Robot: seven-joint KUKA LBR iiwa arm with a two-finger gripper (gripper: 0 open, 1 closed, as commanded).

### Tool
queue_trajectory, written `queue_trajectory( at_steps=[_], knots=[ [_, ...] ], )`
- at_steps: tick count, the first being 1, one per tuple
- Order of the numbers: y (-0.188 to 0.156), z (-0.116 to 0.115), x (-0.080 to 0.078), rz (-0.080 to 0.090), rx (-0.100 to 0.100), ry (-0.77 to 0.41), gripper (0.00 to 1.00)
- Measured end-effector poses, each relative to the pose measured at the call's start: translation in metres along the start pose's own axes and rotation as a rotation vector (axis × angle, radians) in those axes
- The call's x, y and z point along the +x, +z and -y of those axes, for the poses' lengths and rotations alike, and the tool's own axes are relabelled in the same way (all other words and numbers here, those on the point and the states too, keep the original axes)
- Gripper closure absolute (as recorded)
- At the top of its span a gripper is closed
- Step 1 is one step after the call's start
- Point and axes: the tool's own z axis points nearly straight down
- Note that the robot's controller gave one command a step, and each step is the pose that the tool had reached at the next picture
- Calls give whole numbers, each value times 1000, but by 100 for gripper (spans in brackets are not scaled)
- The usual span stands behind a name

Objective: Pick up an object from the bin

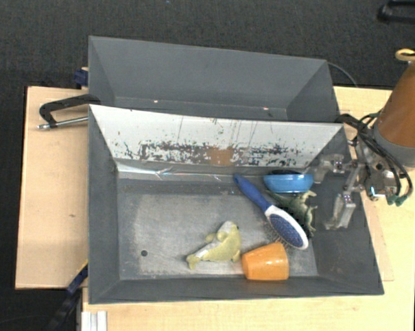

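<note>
Grey bin [164,221] below: arm [406,108] reaches in from the right, tool [342,207] low over the right wall beside a bowl [288,181]; its grip cannot be told.

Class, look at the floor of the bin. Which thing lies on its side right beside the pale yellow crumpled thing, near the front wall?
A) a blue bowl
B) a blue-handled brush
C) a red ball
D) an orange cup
D: the orange cup lies on its side just right of the pale yellow crumpled thing, while the blue bowl sits farther back by the rear wall.
</note>
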Motion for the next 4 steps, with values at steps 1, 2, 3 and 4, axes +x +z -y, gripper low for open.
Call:
queue_trajectory(
  at_steps=[1, 2, 3, 4],
  knots=[
    [158, -49, 20, 15, 0, -71, 0],
    [149, -47, 13, 39, 5, -70, 100],
    [72, -42, -17, 24, 3, 19, 100],
    [77, -42, -14, 13, 2, 18, 0]
  ],
)
